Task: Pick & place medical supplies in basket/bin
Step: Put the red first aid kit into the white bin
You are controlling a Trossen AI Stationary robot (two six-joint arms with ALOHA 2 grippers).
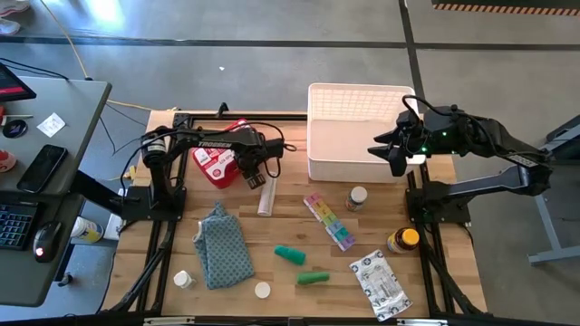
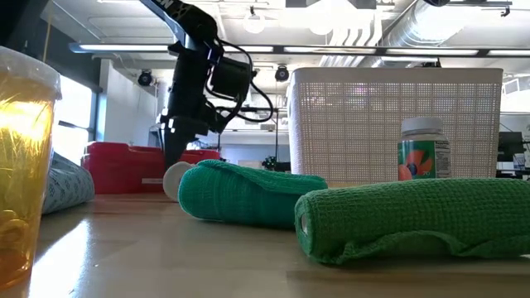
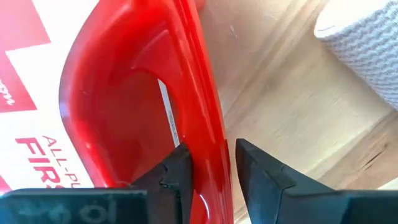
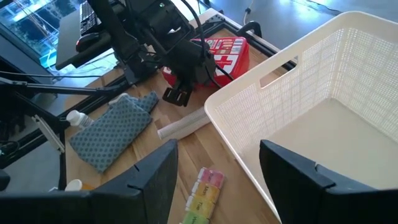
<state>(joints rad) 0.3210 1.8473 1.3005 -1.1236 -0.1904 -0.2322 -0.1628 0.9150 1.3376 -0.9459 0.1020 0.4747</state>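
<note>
The red first-aid case (image 1: 216, 156) lies flat on the table's far left part. My left gripper (image 1: 252, 172) is down at the case's right edge, open. In the left wrist view its fingers (image 3: 208, 149) stand astride the case's red handle bar (image 3: 208, 112), one in the handle opening and one outside. The white slotted bin (image 1: 358, 131) stands at the far middle. My right gripper (image 1: 391, 152) hovers open over the bin's right rim (image 4: 217, 155). A white roll (image 1: 265, 195) lies just near of the left gripper. My left gripper comes at the case's handle bar (image 3: 214, 168) from above, pointing down, with the bar between its two fingers. The inner finger (image 3: 180, 165) lies close against the bar, and a thin strip of table shows beside the outer finger. I cannot tell whether it touches. The case rests on the table.
Near of the bin lie a rainbow pill organizer (image 1: 330, 220), a white pill bottle (image 1: 357, 197), an amber bottle (image 1: 404, 240), two green tubes (image 1: 290, 254) (image 1: 313, 277) and a silver-white packet (image 1: 381, 282). A blue-grey cloth (image 1: 224, 246) and a small white bottle (image 1: 183, 279) lie near left.
</note>
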